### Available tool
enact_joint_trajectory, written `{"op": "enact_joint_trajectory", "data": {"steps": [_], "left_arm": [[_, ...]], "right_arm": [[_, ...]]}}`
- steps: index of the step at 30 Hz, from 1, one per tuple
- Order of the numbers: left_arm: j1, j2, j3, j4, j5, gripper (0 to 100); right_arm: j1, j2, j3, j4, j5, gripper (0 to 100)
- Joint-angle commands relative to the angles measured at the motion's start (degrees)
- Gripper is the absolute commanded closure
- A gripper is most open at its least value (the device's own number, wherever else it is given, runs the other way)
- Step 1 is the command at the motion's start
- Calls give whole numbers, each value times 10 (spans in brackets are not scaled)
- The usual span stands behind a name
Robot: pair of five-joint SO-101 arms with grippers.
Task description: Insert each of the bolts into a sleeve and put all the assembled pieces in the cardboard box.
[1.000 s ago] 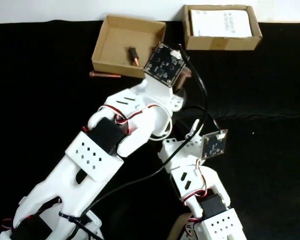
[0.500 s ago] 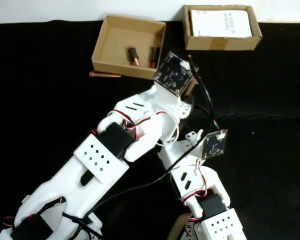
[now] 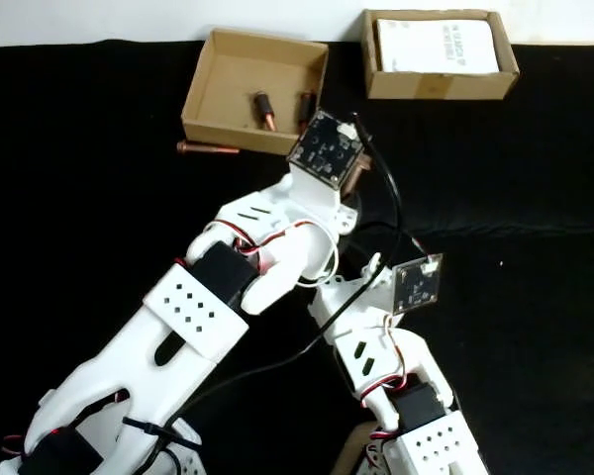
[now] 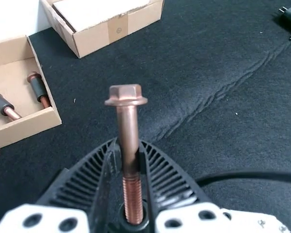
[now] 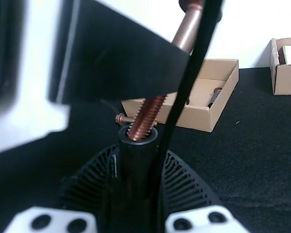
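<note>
The left gripper (image 4: 128, 147) clamps a copper bolt (image 4: 127, 114) by its shank, long axis crosswise to the jaws, hex head pointing up. In the right wrist view its threaded end enters the mouth of a black sleeve (image 5: 135, 150), which the right gripper (image 5: 138, 162) holds upright. Beyond, the cardboard box (image 3: 234, 135) contains two assembled pieces (image 3: 264, 109), and a loose bolt (image 3: 206, 148) lies just outside its wall. A neighbouring box (image 3: 438, 85) holds white paper (image 3: 438, 45), its print illegible.
</note>
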Motion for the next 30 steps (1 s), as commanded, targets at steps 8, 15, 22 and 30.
{"op": "enact_joint_trajectory", "data": {"steps": [8,15,22,30], "left_arm": [[-10,-84,32,25,-5,991],[-8,-138,85,29,-5,991],[-10,-138,87,33,-6,972],[-43,-137,39,135,-2,870]], "right_arm": [[8,-11,-63,55,-36,991],[8,-10,-88,79,-35,991],[6,-10,-89,79,-31,991],[6,-10,-89,80,-31,991]]}}
